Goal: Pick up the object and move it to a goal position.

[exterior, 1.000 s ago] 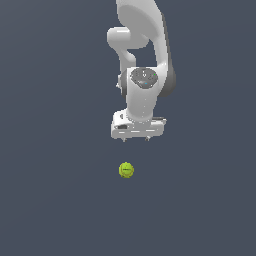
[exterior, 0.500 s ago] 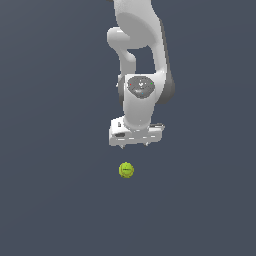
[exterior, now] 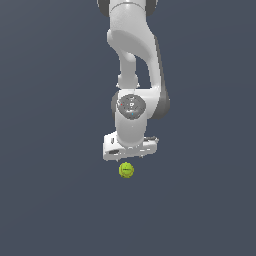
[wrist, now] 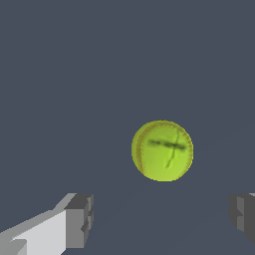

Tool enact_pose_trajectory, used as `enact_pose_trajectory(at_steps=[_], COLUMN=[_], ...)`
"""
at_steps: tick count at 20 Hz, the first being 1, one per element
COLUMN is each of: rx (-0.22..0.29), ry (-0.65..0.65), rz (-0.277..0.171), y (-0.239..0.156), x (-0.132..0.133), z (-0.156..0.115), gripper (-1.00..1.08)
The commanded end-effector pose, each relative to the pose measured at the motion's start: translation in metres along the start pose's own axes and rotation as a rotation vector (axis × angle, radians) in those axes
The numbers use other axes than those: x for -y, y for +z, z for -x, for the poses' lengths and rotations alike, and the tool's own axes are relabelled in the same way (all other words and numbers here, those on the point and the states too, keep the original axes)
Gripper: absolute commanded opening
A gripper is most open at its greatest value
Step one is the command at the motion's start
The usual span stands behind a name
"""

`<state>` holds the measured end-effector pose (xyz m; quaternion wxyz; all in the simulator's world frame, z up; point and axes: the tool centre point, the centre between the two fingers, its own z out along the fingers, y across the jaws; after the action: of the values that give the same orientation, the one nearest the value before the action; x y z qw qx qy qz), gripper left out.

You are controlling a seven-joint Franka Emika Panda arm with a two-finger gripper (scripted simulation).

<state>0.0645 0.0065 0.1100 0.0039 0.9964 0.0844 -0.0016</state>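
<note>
Tennis ball (wrist: 162, 150) sits on the flat dark grey floor (exterior: 50, 200), yellow-green, seam lines and a dark printed mark facing the wrist camera. It lies ahead of the jaw gap, not yet between the fingers and touching neither one. In the exterior view the ball (exterior: 126, 170) shows just below the white gripper (exterior: 130, 156), apart from it.

Jaws stand wide apart and empty; the fingertips (wrist: 79, 220) show grey pads on either side of the wrist view, and the gap is clearly wider than the ball.

Step in hand, by my read: the approach, pre-grasp. Nothing picked up yet.

Next move calls for bringing the gap over the ball's middle, lowering until the pads flank it, then closing. A round ball may roll if one pad touches first. No goal marker visible.
</note>
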Motion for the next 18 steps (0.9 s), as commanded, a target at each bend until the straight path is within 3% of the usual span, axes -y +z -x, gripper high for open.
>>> enact_pose_trajectory(at_steps=[1,18], rx=[-0.002,-0.003], ry=[-0.011,-0.028], rz=[-0.002,-0.007], y=[0.006,0.029], x=[-0.006,-0.018], z=[-0.008,-0.020], gripper=[1.00,1.00])
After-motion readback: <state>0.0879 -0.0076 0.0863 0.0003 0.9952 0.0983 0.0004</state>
